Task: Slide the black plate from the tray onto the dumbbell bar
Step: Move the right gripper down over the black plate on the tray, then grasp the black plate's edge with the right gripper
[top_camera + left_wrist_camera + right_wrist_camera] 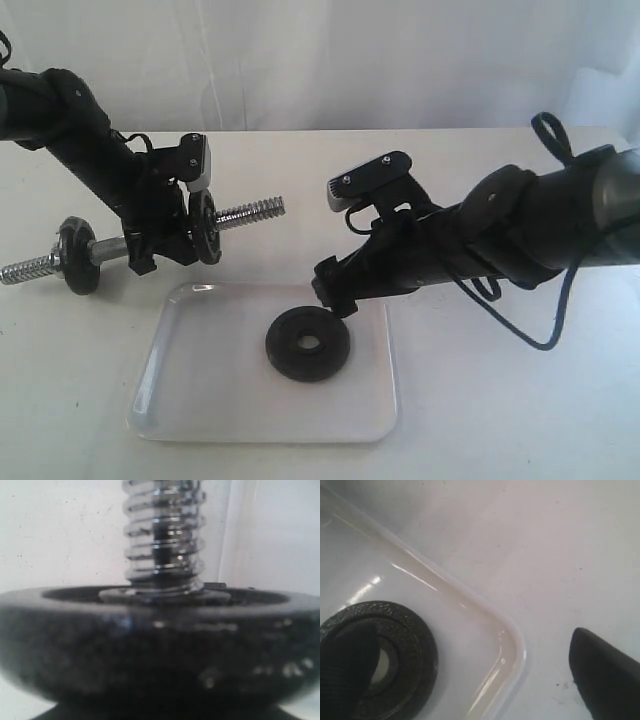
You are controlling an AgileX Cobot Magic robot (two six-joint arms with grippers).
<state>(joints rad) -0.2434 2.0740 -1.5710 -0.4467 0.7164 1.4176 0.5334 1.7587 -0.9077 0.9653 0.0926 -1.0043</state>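
The black plate (pixel 308 343) lies flat in the white tray (pixel 200 400), right of its middle. Above the tray's far left corner, the dumbbell bar (pixel 250 212) is held off the table by my left gripper (pixel 150 250), shut on the smooth shaft between two black discs (pixel 205 228). The left wrist view shows only the threaded end (pixel 162 535) and a disc (pixel 160 645); the fingers are hidden. My right gripper (pixel 335 295) stands open low over the tray's far right corner (pixel 512 640). One finger (pixel 345 670) overlaps the plate (pixel 415 650); the other (pixel 605 675) is outside the rim.
The bar's other threaded end (pixel 25 268) sticks out to the left past an outer disc (pixel 78 255). A black cable (pixel 545 335) hangs from the right arm over the white tabletop (pixel 500 420). A pale wall closes off the back.
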